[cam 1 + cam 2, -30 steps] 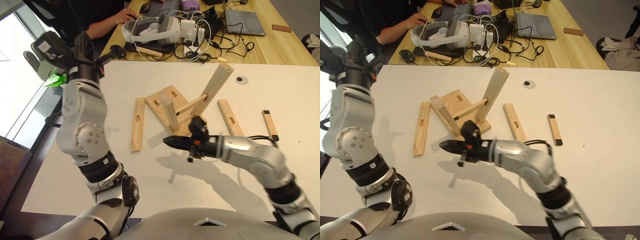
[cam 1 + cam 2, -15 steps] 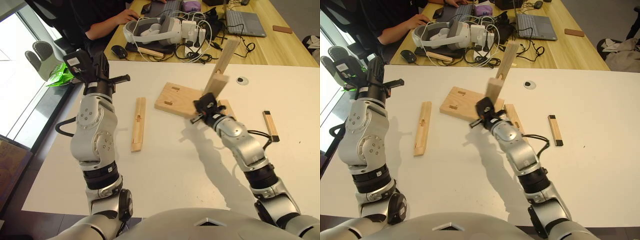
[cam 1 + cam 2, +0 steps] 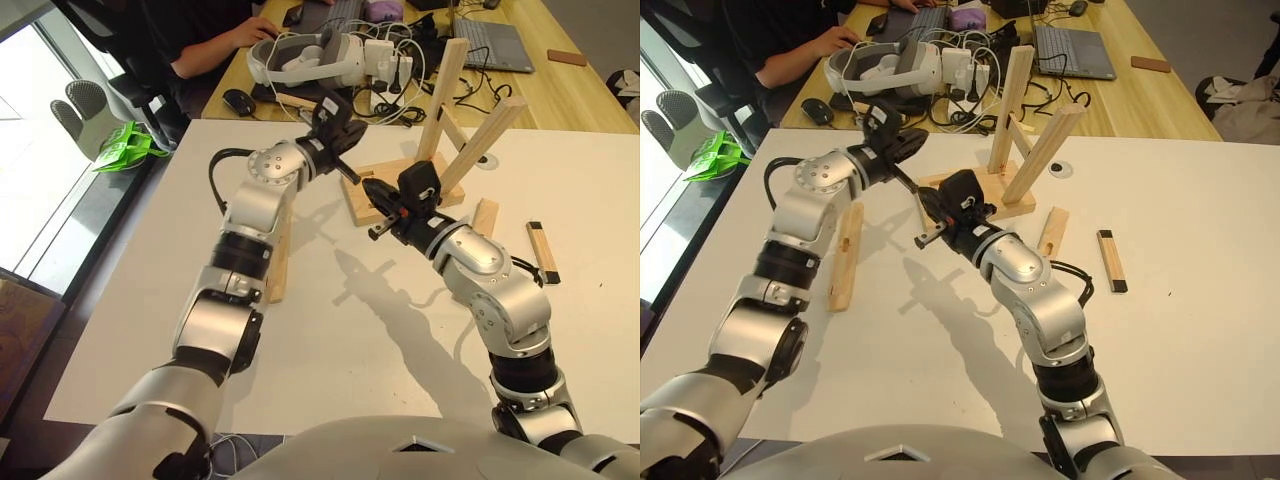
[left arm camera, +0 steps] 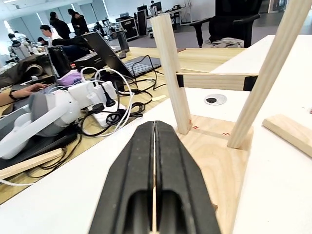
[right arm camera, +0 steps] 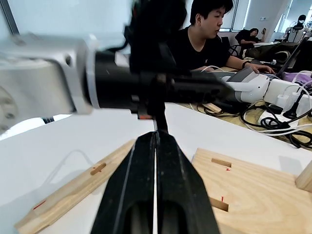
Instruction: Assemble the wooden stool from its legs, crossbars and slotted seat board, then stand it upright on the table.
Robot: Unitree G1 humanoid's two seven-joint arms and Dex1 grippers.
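Left eye view: the left gripper [image 4: 154, 134] and right gripper [image 5: 156, 141], both clenched empty, flank the seat board [image 4: 219, 163] mid-way across the desk [image 3: 300, 370], its legs [image 4: 169, 68] up; stiff, light wood, likely best held by a leg.

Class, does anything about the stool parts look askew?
Yes. Only a near-upright leg and a slanted leg stand on the seat board, splayed apart; a left loose leg and right loose leg lie beside it.
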